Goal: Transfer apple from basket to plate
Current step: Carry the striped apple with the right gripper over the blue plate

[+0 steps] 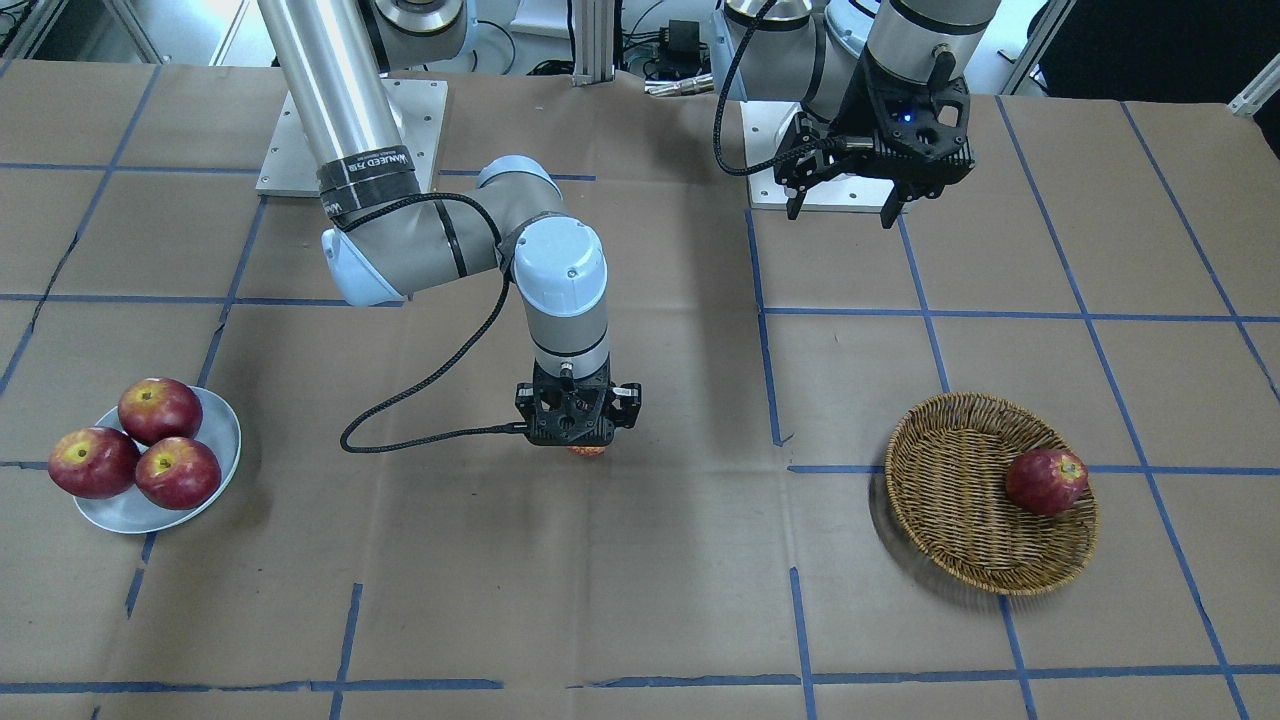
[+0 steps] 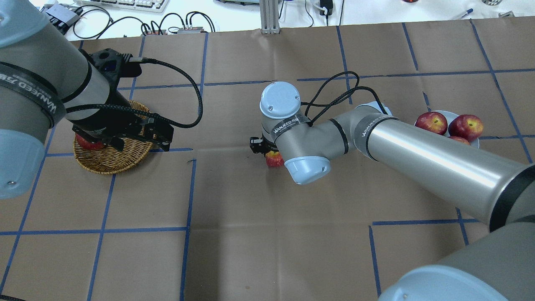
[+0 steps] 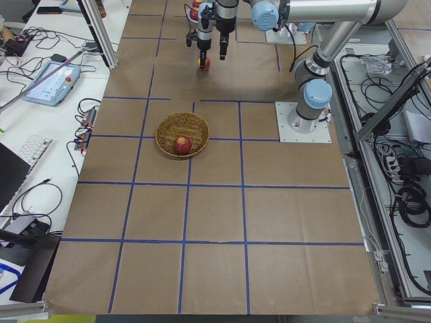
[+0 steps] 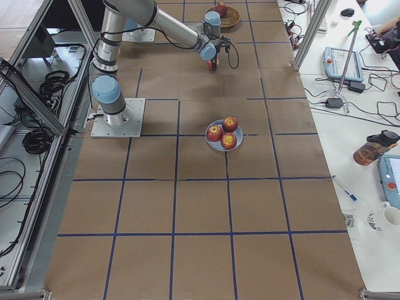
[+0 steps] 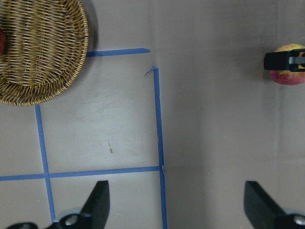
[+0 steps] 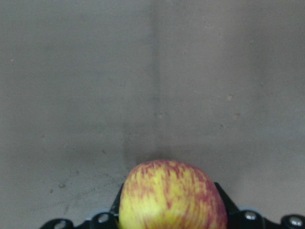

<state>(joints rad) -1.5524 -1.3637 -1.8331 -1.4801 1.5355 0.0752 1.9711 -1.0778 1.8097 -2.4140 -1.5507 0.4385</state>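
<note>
Overhead exterior hides most of the right claw (image 2: pixel 267 154) beneath its own wrist, so only a sliver of the apple (image 2: pixel 273 160) pokes out near mid-counter, and the left arm covers much of the basket (image 2: pixel 109 166). Front-facing view opens that up: the whole basket is seen with one dark apple (image 1: pixel 1045 481) against its rim, and the plate (image 1: pixel 222 432) at the far end of the counter (image 1: pixel 640 590) carries three red apples (image 1: pixel 135 452). The left claw (image 1: pixel 842 214) hangs there with its fingers spread wide and nothing between them. Its wrist camera confirms this, with both fingertips (image 5: pixel 98 199) far apart over bare brown paper, the basket in the upper corner and the apple at the opposite edge. That same view shows what no fixed camera does: a black finger of the right claw lying across the apple's side. Right wrist view fills in the colour, yellow streaked with red, with the apple seated directly between the claw's fingers, which are closing on it from either side. The apple sits straight under the right claw, between basket and plate, well apart from both. Whether it touches the counter or hangs just above, I cannot tell.
</note>
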